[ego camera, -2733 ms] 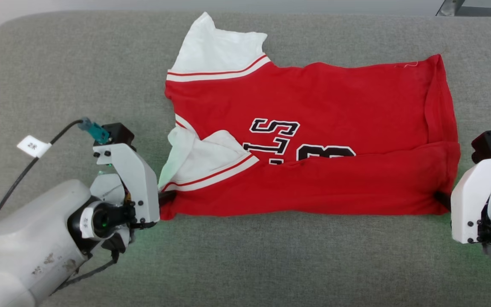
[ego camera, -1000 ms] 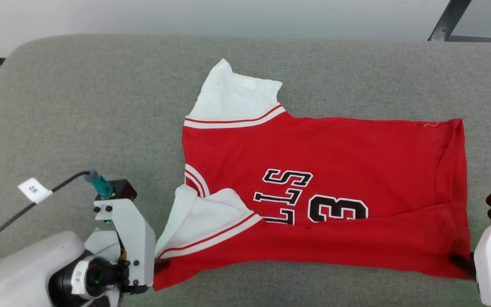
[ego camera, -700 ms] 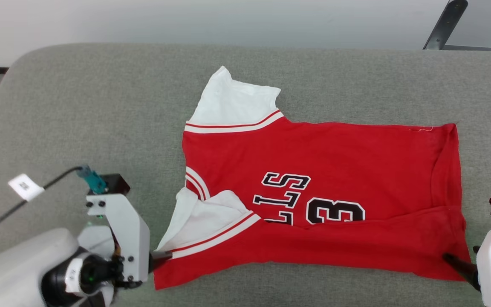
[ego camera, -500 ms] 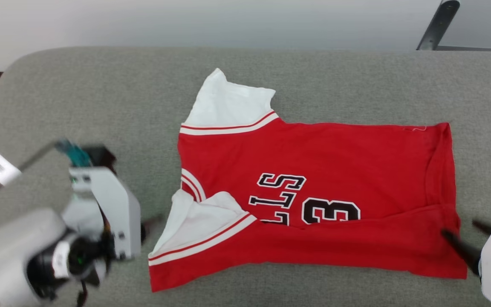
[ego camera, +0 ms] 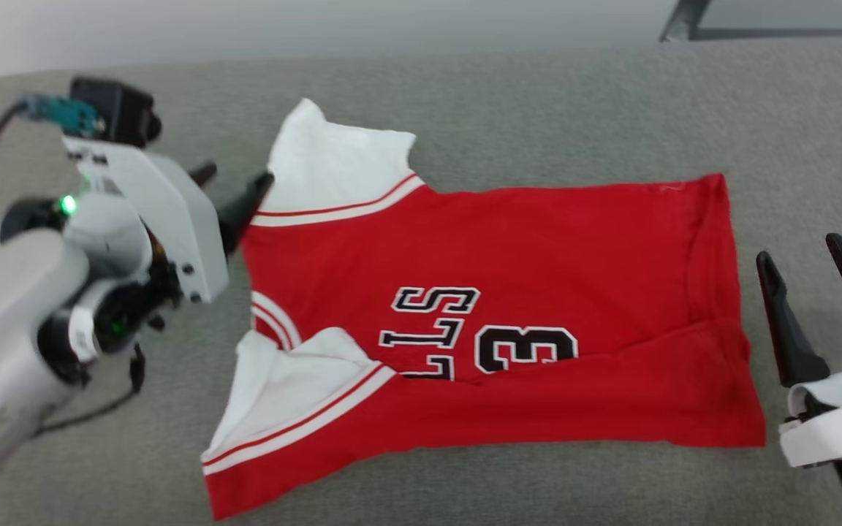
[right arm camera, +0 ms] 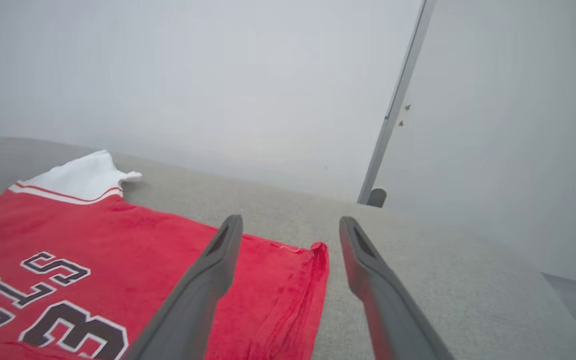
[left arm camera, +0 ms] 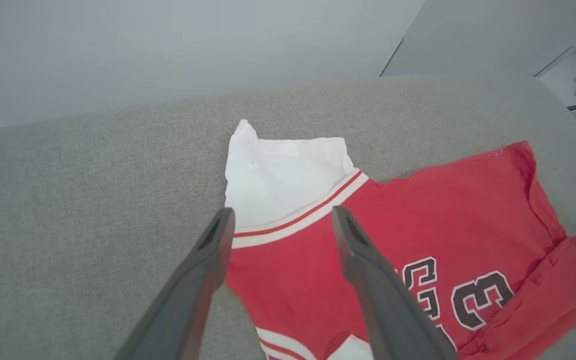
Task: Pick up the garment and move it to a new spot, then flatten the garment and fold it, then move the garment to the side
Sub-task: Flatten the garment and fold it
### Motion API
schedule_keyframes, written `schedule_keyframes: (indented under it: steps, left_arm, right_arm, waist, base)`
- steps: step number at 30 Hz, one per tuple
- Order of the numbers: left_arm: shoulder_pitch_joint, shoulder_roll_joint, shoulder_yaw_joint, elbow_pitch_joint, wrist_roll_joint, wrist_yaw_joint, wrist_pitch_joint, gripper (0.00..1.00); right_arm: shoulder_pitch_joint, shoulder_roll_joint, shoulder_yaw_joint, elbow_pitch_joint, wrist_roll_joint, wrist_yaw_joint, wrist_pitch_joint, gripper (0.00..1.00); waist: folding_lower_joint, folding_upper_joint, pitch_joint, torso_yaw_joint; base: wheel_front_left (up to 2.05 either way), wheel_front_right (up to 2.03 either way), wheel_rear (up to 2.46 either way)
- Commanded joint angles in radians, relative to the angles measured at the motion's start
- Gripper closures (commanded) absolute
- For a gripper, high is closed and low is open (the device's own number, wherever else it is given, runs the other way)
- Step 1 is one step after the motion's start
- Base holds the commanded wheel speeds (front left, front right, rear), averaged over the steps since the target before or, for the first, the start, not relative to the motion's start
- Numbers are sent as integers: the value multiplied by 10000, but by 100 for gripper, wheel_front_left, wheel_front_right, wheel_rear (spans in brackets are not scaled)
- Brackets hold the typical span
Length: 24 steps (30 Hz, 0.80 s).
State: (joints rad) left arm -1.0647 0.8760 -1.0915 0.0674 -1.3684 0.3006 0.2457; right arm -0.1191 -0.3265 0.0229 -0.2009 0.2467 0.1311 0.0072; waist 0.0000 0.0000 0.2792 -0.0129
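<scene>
I'm watching garment [ego camera: 509, 248] lying across middle of grey cushion [ego camera: 538, 95], shoulder end toward left edge, hem [ego camera: 731, 292] toward right edge. Near long side is lying folded over lettering [ego camera: 428, 329], near sleeve [ego camera: 289, 387] tucking in: 1 fold done, I'm judging. Left hand [ego camera: 234, 177] is hovering wide open beside far sleeve [ego camera: 333, 164], likely lining up for fold 2. Right hand [ego camera: 799, 250] is gaping wide, empty, just off hem, pairing for same lift.

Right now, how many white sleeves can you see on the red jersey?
2. The far sleeve lies spread out by the left gripper. The near sleeve is folded in over the garment, beside its lettering.
</scene>
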Motion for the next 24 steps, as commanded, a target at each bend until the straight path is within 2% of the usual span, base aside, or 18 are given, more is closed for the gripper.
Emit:
schedule_keyframes:
  steps: [1,4,8,17,20,24]
  left_arm:
    - [-255,-65,-2,237,286,-264,-131,0]
    - [-619,-249,68,1024,467,-739,-264,0]
    - [-1240,-486,103,2058,678,-1324,-209,0]
    - [-2443,-879,-60,4276,1005,-2308,588,0]
    - [-2809,-1025,-202,5043,1002,-2681,1086,0]
    - [-3161,-1205,-410,6001,820,-2937,2181,0]
  right_arm:
    - [-91,93,33,183,-292,-7,-524,0]
    - [-230,540,38,600,-753,-7,-1779,0]
    - [-417,987,-28,899,-1028,-7,-2499,0]
    - [-708,1398,27,824,-1086,-9,-2728,0]
    - [-809,1496,9,667,-1050,-9,-2729,0]
    - [-685,1620,-40,553,-958,-7,-2733,0]
  waist:
    - [0,0,405,-430]
    - [0,0,687,-732]
    - [0,0,1091,-1091]
    - [0,0,1890,-1714]
    - [0,0,2106,-1887]
    - [0,0,2347,-2002]
  base:
    - [0,0,0]
    - [0,0,0]
    - [0,0,0]
    - [0,0,0]
    - [0,0,0]
    - [0,0,0]
